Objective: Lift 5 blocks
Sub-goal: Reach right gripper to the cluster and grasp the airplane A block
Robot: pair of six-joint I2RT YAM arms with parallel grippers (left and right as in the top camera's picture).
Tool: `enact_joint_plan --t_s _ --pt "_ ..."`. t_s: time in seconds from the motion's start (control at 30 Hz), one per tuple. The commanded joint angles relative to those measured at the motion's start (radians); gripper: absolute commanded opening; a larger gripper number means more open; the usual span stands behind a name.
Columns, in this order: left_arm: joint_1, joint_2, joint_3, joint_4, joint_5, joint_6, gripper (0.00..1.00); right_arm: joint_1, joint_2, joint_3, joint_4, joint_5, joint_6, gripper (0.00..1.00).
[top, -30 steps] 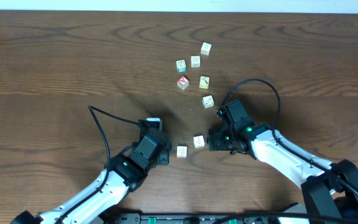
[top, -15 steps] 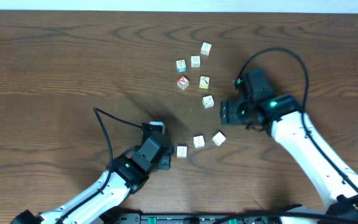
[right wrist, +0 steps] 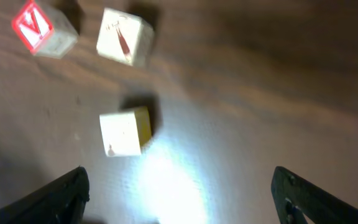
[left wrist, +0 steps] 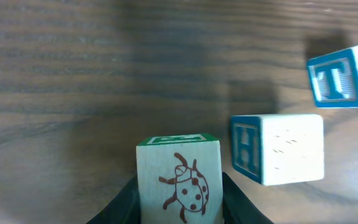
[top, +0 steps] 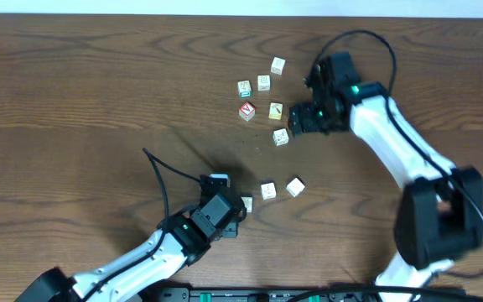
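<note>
Left tool (left wrist: 179, 206) pinching 1 ladybug block (left wrist: 179, 177), right tool (right wrist: 180, 196) spread, 9 other blocks (top: 263, 82) on table (top: 74, 101)

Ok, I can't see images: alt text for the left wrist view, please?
The left gripper clamps a cream ladybug block. To its right, on the wooden table, sit an H block and, farther up, a T block.

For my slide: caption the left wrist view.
Left gripper grips ladybug block; H block and T block lie nearby.
</note>
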Motion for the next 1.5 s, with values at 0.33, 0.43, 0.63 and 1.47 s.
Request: enact_joint_plan --t_s 0.33,0.43,0.63,1.47 --pt "-0.003 0.087 -0.004 0.079 -0.032 -0.098 0.24 0.095 0.194 0.177 -0.081 -0.050 -0.085 0.85" --pt "-0.003 0.087 -0.004 0.079 -0.025 -0.098 0.24 0.103 0.194 0.177 -0.081 -0.049 -0.084 0.82" --pt "-0.004 0.087 -0.004 0.079 0.010 -0.098 0.19 0.103 0.204 0.171 -0.099 -0.006 -0.081 0.74" --pt "-0.034 0.087 -0.004 0.079 0.044 -0.116 0.56 0.104 0.265 0.171 -0.091 0.011 -0.092 0.31"
